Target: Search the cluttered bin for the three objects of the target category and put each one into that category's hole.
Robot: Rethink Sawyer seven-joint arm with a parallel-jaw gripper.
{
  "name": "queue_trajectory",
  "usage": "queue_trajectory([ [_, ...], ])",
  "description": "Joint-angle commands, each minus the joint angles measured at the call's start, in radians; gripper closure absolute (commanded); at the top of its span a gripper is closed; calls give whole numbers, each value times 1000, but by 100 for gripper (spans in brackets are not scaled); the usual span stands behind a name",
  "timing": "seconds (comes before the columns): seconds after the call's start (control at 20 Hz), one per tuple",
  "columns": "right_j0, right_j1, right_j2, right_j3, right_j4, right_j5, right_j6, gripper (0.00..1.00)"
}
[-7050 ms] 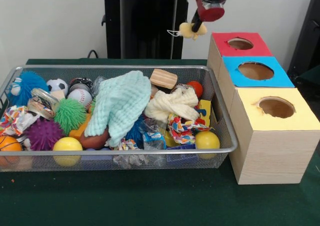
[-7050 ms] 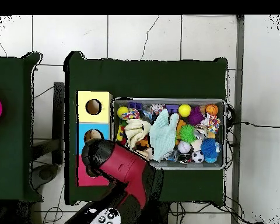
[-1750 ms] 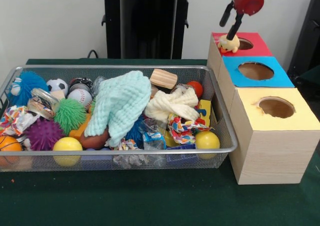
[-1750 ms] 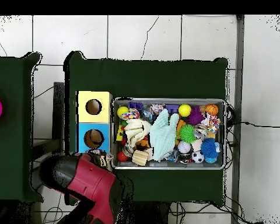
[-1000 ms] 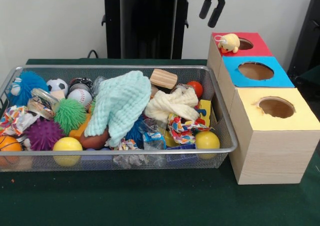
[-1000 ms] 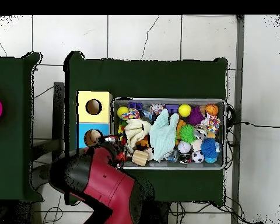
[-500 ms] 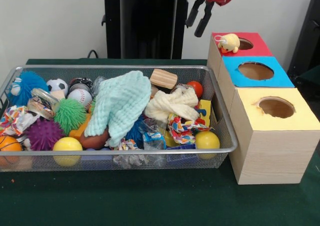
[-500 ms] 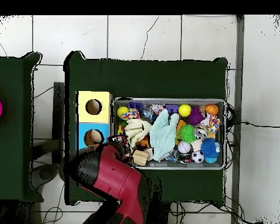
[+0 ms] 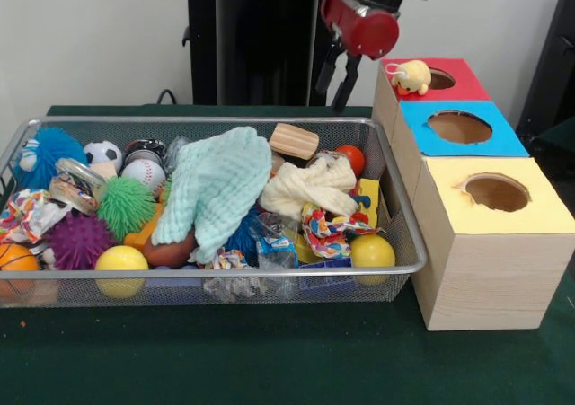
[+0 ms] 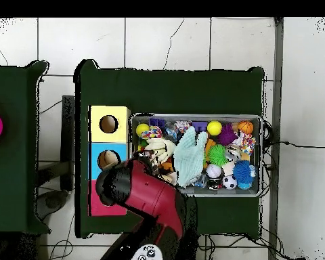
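A small yellow plush (image 9: 411,76) sits on the red top of the far box, touching the rim of the red hole (image 9: 438,78) but not down in it; so, by my reading, this one is delivered to the box and not yet posted. It looks light, soft and squashy, unlikely to slip or break; a pinch across the body would take it, or a nudge sideways toward the opening. It lies beside the jaws and slightly lower, on the box side. The gripper (image 9: 337,75) hangs empty above the far rim of the bin (image 9: 409,234), near the box corner, fingers parted a modest way and touching nothing. Below and to the other side of the jaws lies the clutter: a mint cloth (image 9: 216,186), a cream knotted cloth (image 9: 310,185), a wood block (image 9: 294,140), spiky balls, rope toys. No further plush shows on the surface from either view; any remaining ones are probably under the cloths. The overhead view shows the arm covering the bin's box-side corner.
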Motion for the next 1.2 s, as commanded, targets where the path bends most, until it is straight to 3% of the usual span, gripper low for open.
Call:
queue_trajectory([
  [0.05,-225,-14,390,166,-195,-300,-182,0],
  [0.35,-306,-67,472,187,-300,-242,-111,0],
  [0.7,-389,-141,564,231,-333,-154,-65,0],
  [0.85,-398,-188,556,221,-368,-62,-115,0],
  [1.1,-414,-224,526,152,-562,-9,-292,0],
  [1.2,-418,-227,527,143,-603,4,-285,0],
])
